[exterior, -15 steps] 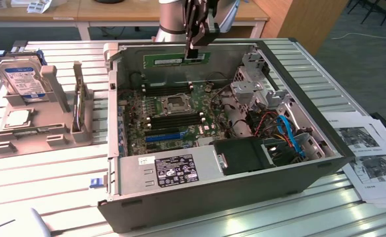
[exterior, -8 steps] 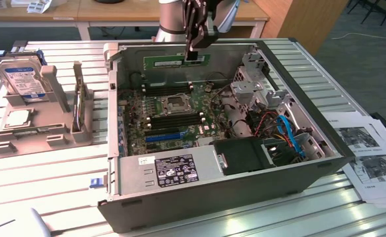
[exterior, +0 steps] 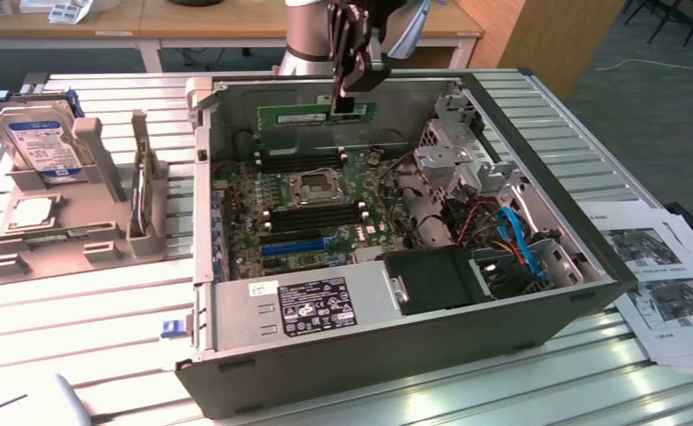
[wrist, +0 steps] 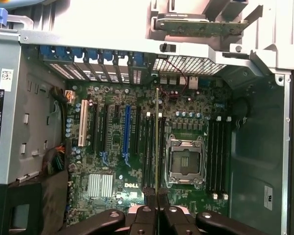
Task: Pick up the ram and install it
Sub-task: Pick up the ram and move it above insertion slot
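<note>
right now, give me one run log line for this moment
claw: shut on ram | ram: held on edge over motherboard in open case | install: not seated

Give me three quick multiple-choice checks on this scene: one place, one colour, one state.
1. The hard drive stands: A) in the grey holder, exterior view's left of the case; B) inside the case; C) atop the case.
2. The ram is: A) red; B) green; C) white.
3. The gripper is: A) open; B) shut on nothing; C) shut on the ram.
A, it sits in the holder; B, green shows; C, it clamps the ram above the open case.
</note>
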Robot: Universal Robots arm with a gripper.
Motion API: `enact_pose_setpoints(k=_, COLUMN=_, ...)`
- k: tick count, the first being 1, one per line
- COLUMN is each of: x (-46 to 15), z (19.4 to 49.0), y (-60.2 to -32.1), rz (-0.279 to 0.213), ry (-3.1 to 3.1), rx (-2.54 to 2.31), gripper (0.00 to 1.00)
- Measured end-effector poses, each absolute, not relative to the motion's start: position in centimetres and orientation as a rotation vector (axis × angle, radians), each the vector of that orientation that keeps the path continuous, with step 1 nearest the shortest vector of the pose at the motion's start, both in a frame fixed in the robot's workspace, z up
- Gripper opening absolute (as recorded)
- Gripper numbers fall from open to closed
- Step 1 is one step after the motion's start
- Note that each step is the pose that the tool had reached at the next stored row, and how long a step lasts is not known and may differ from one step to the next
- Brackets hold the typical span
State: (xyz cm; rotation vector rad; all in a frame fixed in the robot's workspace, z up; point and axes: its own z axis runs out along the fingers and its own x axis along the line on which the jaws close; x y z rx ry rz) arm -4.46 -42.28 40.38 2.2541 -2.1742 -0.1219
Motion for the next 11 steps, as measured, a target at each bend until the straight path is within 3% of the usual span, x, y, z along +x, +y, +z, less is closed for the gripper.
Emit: enact_pose_setpoints(k=11, x=-4.45, z=39.45, y=-42.28, rz=-0.122, ry=-2.182, rx=2.247, gripper=0.12)
